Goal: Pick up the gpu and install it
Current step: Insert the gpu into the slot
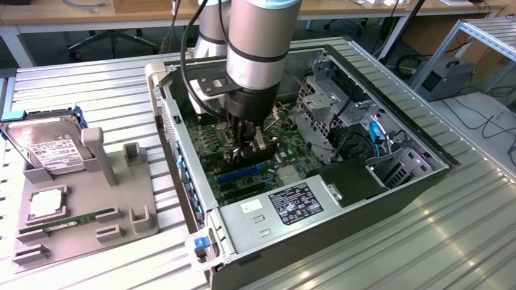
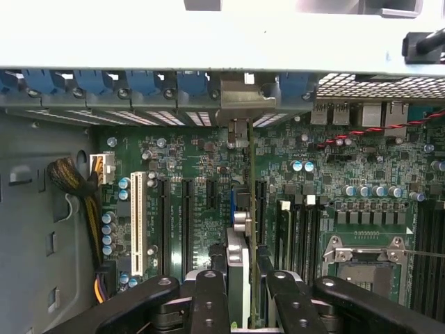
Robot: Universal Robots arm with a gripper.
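1. The gpu (image 2: 240, 278), a thin flat expansion card with a green circuit board and a silvery metal edge, stands on edge between the gripper's fingers; the wrist view looks straight down its narrow top edge.

2. The gripper (image 2: 240, 296), a black two-fingered tool, has its jaws about half closed, clamped on the card's two flat faces, one finger (image 2: 208, 299) on each side.

3. The key relation: the card's long axis runs from the jaws toward twelve o'clock in the wrist view, parallel to the black expansion slots (image 2: 186, 223) on the green motherboard (image 2: 334, 167). Its far end meets the silvery bracket (image 2: 240, 104) at the case's rear slot wall, in line with the row of blue slot clips (image 2: 142, 80).

4. The card appears to sit over, or partly in, one slot well to the right of the long white slot (image 2: 137, 223); whether it is fully seated I cannot tell.

5. In the exterior view the silver-and-black robot arm (image 1: 256, 54) reaches down into the open grey computer case (image 1: 339, 199), the gripper (image 1: 246, 154) low over the board.

6. At nine o'clock of the case, well apart, a grey holder tray (image 1: 121, 199) carries a boxy silver hard drive (image 1: 48, 148) and a narrow green memory stick (image 1: 69, 220).
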